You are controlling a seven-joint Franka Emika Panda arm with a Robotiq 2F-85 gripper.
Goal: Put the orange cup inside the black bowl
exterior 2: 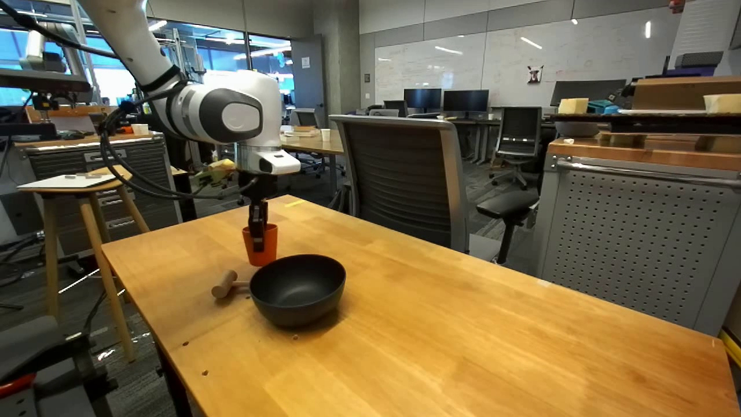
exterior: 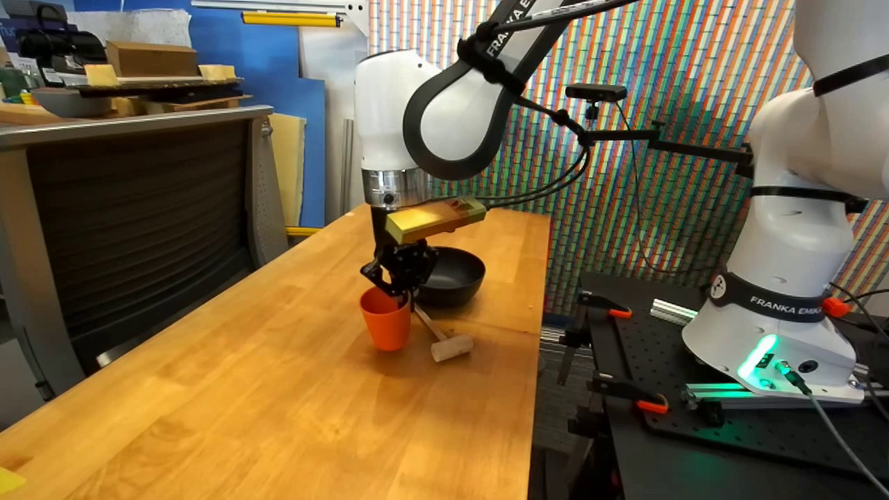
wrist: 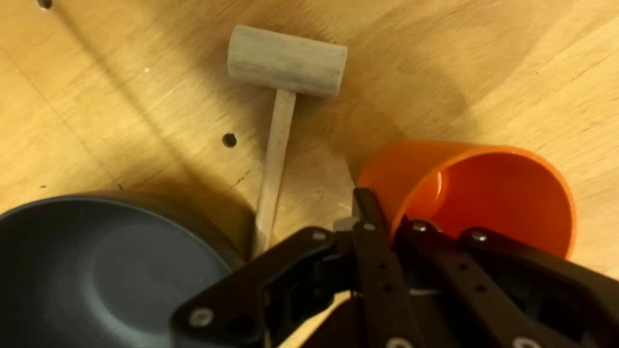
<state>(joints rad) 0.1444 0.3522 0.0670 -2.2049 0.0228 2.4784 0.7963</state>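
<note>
Jaws pointing down are clamped on the wall of the orange cup, the fingers astride its rim, one outside and one inside the mouth. The cup is mouth up, roughly upright, and outside the black bowl; whether its bottom touches the surface cannot be told. Just beside the jaws, a small wooden mallet lies on the surface, its head away from them and, in the wrist view, its handle running in under them, between cup and bowl. Also near the jaws, across the mallet's handle from the cup, the bowl sits on the surface with its hollow facing up. Above the jaws is a yellowish box, and higher up the white arm bends over them. Farther from the jaws, past the surface's long edge, a dark-backed office chair shows in both exterior views. Well apart from the jaws, in an exterior view, the robot's base is mounted on a black bench and shows a green light. Farthest from them, in an exterior view, two dark monitors stand before a whiteboard.
</note>
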